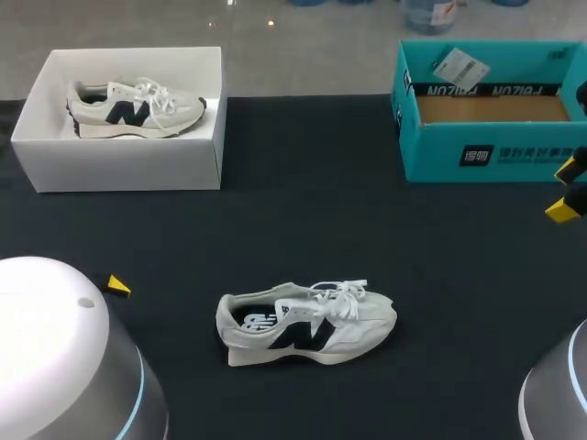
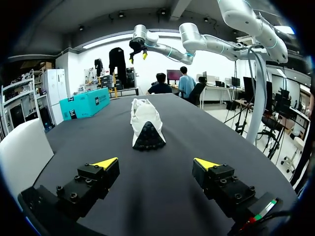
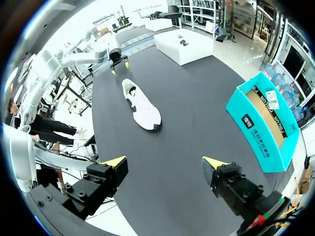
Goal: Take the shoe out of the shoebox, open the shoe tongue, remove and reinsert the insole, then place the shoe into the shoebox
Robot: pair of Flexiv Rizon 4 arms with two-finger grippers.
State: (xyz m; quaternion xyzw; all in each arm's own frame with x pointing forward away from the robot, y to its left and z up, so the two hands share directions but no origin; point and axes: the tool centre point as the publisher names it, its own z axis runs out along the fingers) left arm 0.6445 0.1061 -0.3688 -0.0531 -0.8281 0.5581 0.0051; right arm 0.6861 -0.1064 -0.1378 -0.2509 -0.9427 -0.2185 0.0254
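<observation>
Black cloth covers the table (image 1: 303,220). The white shoe (image 1: 307,321) with its dark side logo stands on its sole in the middle, toward the near edge. Its toe points right, its heel left, and the laces (image 1: 341,293) lie in a loose bow on top.

I see my left gripper (image 2: 156,163) low at the near left, its fingers spread wide and holding nothing. The shoe's heel faces it from ahead, well apart. My right gripper (image 3: 166,162) hangs high at the right, near the teal box (image 1: 440,156). Its fingers are parted too and grip nothing, and the shoe is well apart from them.

At the far left sits the white shoebox (image 1: 128,165), open, with a second shoe (image 1: 133,108) of the same kind inside, toe to the right. The teal box, at the far right, is also open, and a paper tag (image 1: 461,66) rests at its far rim.
</observation>
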